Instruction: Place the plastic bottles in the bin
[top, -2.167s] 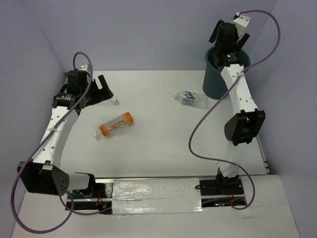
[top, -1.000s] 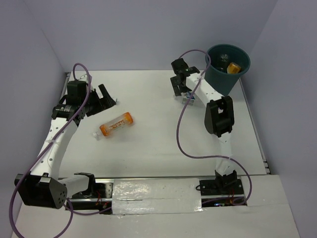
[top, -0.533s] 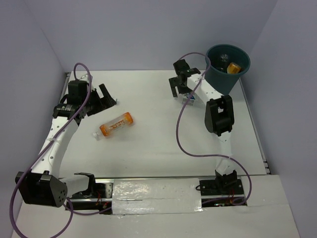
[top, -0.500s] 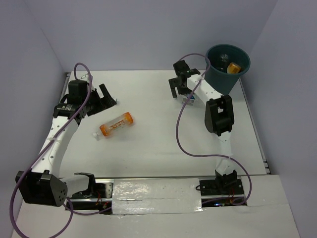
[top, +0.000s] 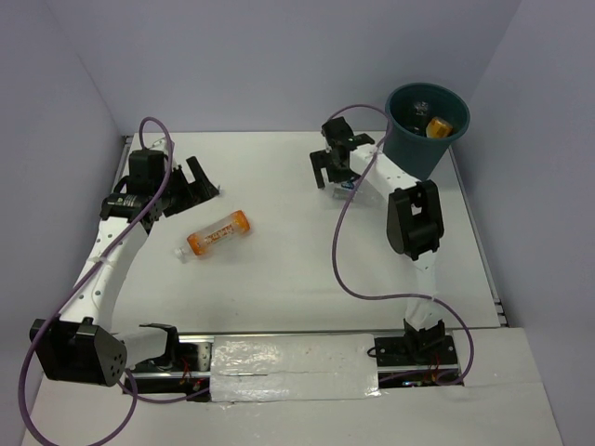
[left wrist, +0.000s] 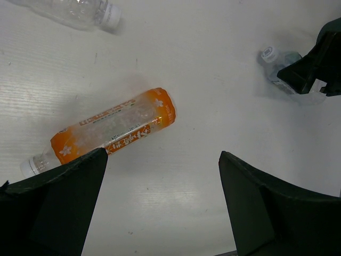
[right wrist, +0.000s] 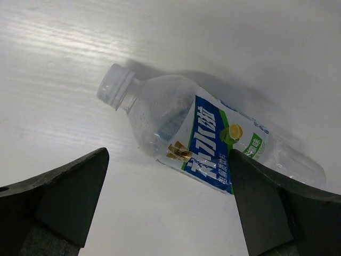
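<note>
My right claw (right wrist: 168,160) hung spread over the bottle (right wrist: 210,144) lying on the worktop (right wrist: 64,53) | it looked light, thin-walled, slick, rollable | best hold seemed across its labelled middle, gently

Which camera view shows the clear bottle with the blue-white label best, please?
The right wrist view: the labelled bottle fills the frame, cap and label sharp. The top external view shows only a sliver under the right claw; the left wrist view shows it small, partly hidden by that claw.
</note>
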Robot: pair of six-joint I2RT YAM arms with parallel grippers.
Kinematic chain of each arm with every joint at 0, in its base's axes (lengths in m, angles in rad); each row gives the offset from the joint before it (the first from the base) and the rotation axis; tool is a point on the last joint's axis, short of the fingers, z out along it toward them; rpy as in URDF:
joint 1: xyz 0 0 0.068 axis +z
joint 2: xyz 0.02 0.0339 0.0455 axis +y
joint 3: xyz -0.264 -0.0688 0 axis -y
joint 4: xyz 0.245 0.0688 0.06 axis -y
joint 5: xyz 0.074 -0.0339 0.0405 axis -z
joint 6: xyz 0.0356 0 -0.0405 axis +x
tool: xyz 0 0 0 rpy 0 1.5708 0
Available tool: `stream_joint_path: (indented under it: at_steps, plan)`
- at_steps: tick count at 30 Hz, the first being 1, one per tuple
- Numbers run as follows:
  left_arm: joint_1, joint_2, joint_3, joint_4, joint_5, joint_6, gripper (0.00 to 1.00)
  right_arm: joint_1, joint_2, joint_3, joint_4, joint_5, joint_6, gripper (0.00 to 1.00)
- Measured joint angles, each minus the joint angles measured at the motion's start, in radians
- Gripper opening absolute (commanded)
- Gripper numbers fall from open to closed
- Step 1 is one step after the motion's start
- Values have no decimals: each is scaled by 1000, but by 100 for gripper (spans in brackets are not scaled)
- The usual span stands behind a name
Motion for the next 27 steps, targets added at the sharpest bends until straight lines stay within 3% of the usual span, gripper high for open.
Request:
stream_joint_path:
  at_steps: [13, 27]
  plan:
    - [0, -12, 0, 0, -2, 3, 100, 173, -58, 31, -90, -166, 1, 100]
    - [0, -33, 3, -42, -34, 34, 99, 14, -14, 237, -81, -130, 60, 100]
